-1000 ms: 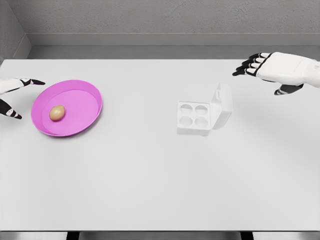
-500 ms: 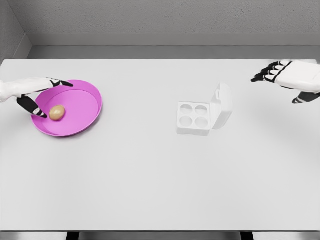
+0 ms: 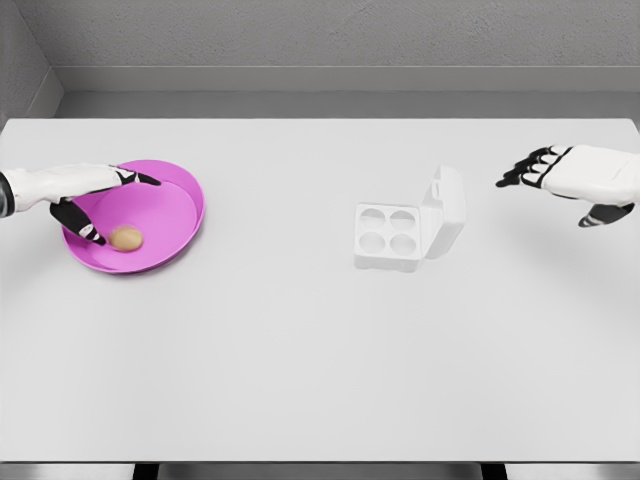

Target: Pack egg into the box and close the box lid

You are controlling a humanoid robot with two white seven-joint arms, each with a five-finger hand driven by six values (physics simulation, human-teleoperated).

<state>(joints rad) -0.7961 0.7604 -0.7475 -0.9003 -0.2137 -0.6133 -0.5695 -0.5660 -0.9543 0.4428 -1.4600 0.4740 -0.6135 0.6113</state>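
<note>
Pink plate (image 3: 185, 190): it sits on the left side of the white tabletop (image 3: 300, 350), and the egg is inside it.
Egg (image 3: 126, 238): small, tan and round. It lies near the front of the plate, close to the rim. Nothing holds it yet.
How the egg will handle: I think it is light, smooth and easy to crack. It can roll away when poked. Best to take it softly around its fat middle, with fingers on both sides, and not squeeze hard.
Left hand (image 3: 80, 190): it hangs over the left part of the plate. Its fingers (image 3: 135, 177) are spread wide, thumb low and pointing toward the egg, just beside it. I cannot tell if the thumb touches it.
Right hand (image 3: 580, 180): far off at the right edge, up in the air, fingers loose and holding nothing.
Egg box (image 3: 390, 235): white, near the middle of the tabletop, well apart from the plate. Its four cups are empty.
Lid (image 3: 447, 212): it stands up on the right side of the box.
What changed: half a second ago the egg lay more toward the middle of the plate; now it is lower and a bit to the right. The left hand has reached further over the plate. The right hand has moved toward the front.
</note>
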